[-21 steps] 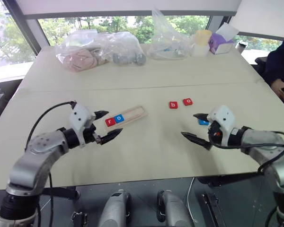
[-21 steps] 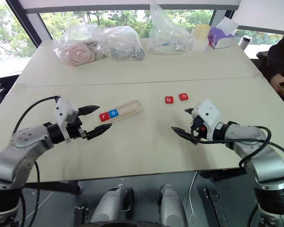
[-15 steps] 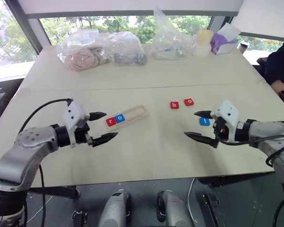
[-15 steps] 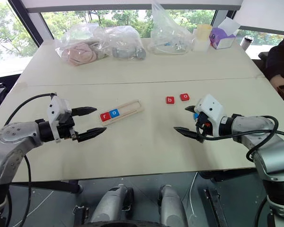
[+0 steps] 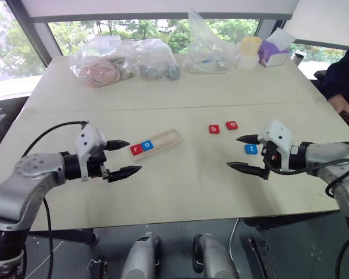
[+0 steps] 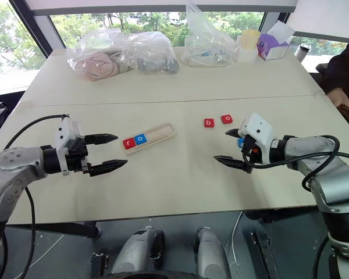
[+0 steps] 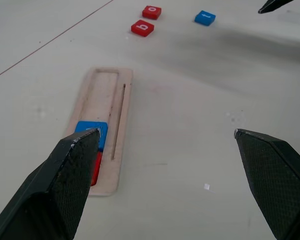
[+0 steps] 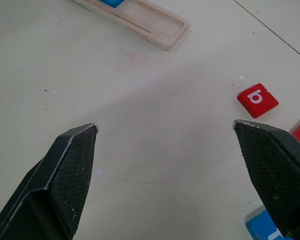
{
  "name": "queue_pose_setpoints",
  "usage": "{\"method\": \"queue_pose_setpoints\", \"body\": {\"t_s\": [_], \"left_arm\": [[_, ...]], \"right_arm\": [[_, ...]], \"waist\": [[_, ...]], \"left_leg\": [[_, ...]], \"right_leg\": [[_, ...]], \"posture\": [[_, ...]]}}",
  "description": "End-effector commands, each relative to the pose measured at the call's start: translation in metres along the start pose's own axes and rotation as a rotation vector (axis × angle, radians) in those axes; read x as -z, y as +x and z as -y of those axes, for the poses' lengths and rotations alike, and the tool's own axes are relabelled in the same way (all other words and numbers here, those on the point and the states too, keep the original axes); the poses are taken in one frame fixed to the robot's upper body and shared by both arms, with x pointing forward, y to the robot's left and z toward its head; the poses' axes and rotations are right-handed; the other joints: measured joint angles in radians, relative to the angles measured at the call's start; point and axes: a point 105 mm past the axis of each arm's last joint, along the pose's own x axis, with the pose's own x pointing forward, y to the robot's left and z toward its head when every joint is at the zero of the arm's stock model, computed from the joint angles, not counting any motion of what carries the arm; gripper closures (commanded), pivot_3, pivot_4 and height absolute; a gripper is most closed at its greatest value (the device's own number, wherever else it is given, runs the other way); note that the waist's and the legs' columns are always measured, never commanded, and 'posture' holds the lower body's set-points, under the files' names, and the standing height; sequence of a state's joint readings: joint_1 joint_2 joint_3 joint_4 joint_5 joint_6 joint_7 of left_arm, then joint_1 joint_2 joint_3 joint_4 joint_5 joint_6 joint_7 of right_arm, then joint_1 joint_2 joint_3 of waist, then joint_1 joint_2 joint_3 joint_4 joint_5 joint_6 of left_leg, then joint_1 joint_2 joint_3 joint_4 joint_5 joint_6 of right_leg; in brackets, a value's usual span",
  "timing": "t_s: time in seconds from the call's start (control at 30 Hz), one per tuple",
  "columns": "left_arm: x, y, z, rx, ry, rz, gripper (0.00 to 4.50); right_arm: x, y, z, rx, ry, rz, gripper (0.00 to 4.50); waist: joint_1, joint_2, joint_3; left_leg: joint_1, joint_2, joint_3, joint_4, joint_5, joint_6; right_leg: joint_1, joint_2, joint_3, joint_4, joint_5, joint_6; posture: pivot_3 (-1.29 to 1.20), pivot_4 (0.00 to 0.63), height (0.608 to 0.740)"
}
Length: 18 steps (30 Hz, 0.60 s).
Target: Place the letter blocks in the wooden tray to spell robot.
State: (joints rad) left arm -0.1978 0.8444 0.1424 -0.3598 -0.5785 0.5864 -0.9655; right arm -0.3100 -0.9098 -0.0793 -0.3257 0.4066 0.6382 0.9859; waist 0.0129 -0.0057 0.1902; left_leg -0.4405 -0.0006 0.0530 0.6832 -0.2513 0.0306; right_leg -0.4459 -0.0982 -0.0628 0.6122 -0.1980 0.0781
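The wooden tray (image 5: pixel 163 140) lies at an angle left of the table's middle. A red r block (image 5: pixel 136 150) and a blue o block (image 5: pixel 147 145) fill its left end; the rest of the tray is bare. Right of centre, a red b block (image 5: pixel 214 129) and a red o block (image 5: pixel 231 125) lie side by side, with a blue t block (image 5: pixel 251 149) nearer me. My left gripper (image 5: pixel 134 156) hovers open just left of the tray, holding nothing. My right gripper (image 5: pixel 232 152) is open and holds nothing, its fingertips just left of the blue t.
Clear plastic bags (image 5: pixel 122 61) with odds and ends, a yellow cup (image 5: pixel 248 51) and a purple box (image 5: pixel 272 49) line the far side of the table. A person in dark clothing (image 5: pixel 343 81) sits at the right edge. Bare tabletop lies between the grippers.
My left gripper has drawn back to the left, away from the tray. The right gripper has barely moved. Both stay open.
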Motion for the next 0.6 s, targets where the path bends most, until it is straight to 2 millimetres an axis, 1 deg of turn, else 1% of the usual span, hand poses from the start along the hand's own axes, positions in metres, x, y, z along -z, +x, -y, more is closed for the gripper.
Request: {"method": "queue_pose_setpoints", "body": {"t_s": [0.03,0.17,0.3,0.4,0.43,0.53,0.6], "left_arm": [[-0.007,-0.005,-0.005,-0.014,0.038,0.003,0.00],[0.001,-0.005,-0.018,-0.043,0.038,-0.009,0.00],[0.012,0.002,-0.033,-0.039,0.037,-0.029,0.00],[0.019,0.012,-0.046,-0.003,0.031,-0.031,0.00],[0.024,0.015,-0.050,0.019,0.036,-0.045,0.00],[0.035,0.022,-0.057,0.071,0.051,-0.078,0.00],[0.039,0.028,-0.062,0.097,0.058,-0.090,0.00]], "right_arm": [[-0.011,-0.001,0.002,0.004,-0.042,0.022,0.04],[-0.011,0.002,-0.001,-0.006,-0.038,0.030,0.04],[-0.009,0.007,-0.006,-0.019,-0.036,0.029,0.04],[-0.011,0.009,-0.007,-0.014,-0.036,0.036,0.04],[-0.011,0.009,-0.008,-0.012,-0.036,0.037,0.04],[-0.011,0.010,-0.011,-0.011,-0.034,0.039,0.04],[-0.011,0.009,-0.013,-0.006,-0.031,0.041,0.04]], "waist": [[0.000,0.000,0.000],[0.001,0.000,0.000],[0.002,0.000,0.000],[0.002,0.000,0.000],[0.003,0.000,0.000],[0.001,0.000,0.000],[0.001,0.000,0.000]], "left_leg": [[0.000,0.000,0.000,0.000,0.000,0.000],[0.000,0.000,0.000,0.000,0.000,0.000],[0.000,0.000,0.000,0.000,0.000,0.000],[0.000,0.000,0.000,0.000,0.000,0.000],[0.000,0.000,0.000,0.000,0.000,0.000],[0.000,0.000,0.001,0.000,0.000,0.000],[-0.001,0.000,0.001,0.000,0.000,0.000]], "right_leg": [[0.000,0.000,0.000,0.000,0.000,0.000],[0.000,0.000,0.000,0.000,0.000,0.000],[0.000,0.000,0.000,0.000,0.000,0.000],[0.000,0.000,0.000,0.000,0.000,0.000],[0.000,0.000,0.000,0.000,0.000,0.000],[0.000,0.000,0.000,0.000,0.000,0.000],[0.000,0.001,0.000,0.000,0.000,0.000]], "posture": [[0.00,0.150,0.725],[0.00,0.150,0.725],[0.00,0.150,0.725],[0.00,0.150,0.725],[0.00,0.150,0.725],[0.00,0.150,0.725],[0.00,0.150,0.725]]}}
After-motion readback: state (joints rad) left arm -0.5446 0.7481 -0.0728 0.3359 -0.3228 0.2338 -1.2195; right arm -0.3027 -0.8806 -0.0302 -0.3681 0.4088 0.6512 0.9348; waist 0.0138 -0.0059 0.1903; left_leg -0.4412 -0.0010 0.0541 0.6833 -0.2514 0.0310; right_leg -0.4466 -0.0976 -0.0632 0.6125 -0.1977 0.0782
